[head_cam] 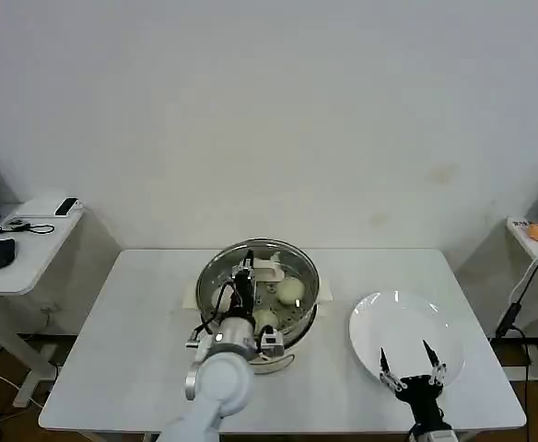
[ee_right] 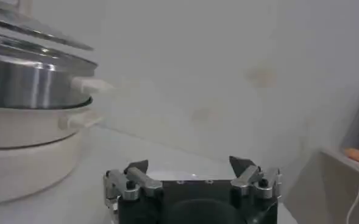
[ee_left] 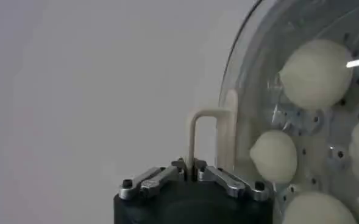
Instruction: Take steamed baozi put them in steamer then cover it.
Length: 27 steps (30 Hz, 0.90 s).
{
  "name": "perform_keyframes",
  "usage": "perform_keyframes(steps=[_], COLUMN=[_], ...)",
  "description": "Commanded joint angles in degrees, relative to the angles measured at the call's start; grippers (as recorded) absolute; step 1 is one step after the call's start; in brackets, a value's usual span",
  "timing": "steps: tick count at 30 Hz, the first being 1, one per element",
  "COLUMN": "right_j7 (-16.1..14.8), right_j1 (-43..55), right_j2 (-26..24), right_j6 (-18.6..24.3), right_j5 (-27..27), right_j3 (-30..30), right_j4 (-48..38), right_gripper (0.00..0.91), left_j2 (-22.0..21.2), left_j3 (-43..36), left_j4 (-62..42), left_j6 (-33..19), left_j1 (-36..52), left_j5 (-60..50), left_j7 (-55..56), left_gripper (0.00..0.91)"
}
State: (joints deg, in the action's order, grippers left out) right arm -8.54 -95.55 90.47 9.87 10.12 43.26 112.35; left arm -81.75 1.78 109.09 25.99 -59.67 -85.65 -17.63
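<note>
The steamer (head_cam: 206,276) stands mid-table on its white base (ee_right: 21,158). Several baozi (head_cam: 290,291) lie on its perforated tray, and in the left wrist view they show through the glass (ee_left: 316,73). The clear glass cover (head_cam: 297,262) is over the steamer's mouth, with its rim a little above the pot's rim (ee_right: 33,27). My left gripper (head_cam: 248,281) is over the pot, shut on the cover's cream handle (ee_left: 206,115). My right gripper (head_cam: 404,350) hangs open and empty over the near edge of the white plate (head_cam: 380,318).
The empty plate lies right of the steamer. A side table (head_cam: 20,253) at far left holds a mouse and small devices. Another side table (head_cam: 532,241) at far right carries an orange item, with a cable hanging beside it. Bare tabletop (head_cam: 131,350) lies left of the pot.
</note>
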Motion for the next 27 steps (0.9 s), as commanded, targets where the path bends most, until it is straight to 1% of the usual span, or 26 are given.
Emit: perform_keyframes(steps=[1, 27], right_j7=[-0.02, -0.18], right_j1=[-0.02, -0.10], right_j2=[-0.03, -0.06], right_j6=[0.12, 0.23], right_j5=[0.00, 0.15], right_j3=[0.00, -0.70], right_j4=[-0.31, -0.53], right_gripper=[0.907, 0.907], left_j2=[-0.71, -1.20], left_j3=[-0.27, 0.95], left_j4=[-1.75, -3.08], left_j6=[-0.22, -0.62], left_j1=[0.48, 0.38], left_j5=[-1.55, -1.38], left_j7=[0.29, 0.57], left_gripper=[0.000, 0.000])
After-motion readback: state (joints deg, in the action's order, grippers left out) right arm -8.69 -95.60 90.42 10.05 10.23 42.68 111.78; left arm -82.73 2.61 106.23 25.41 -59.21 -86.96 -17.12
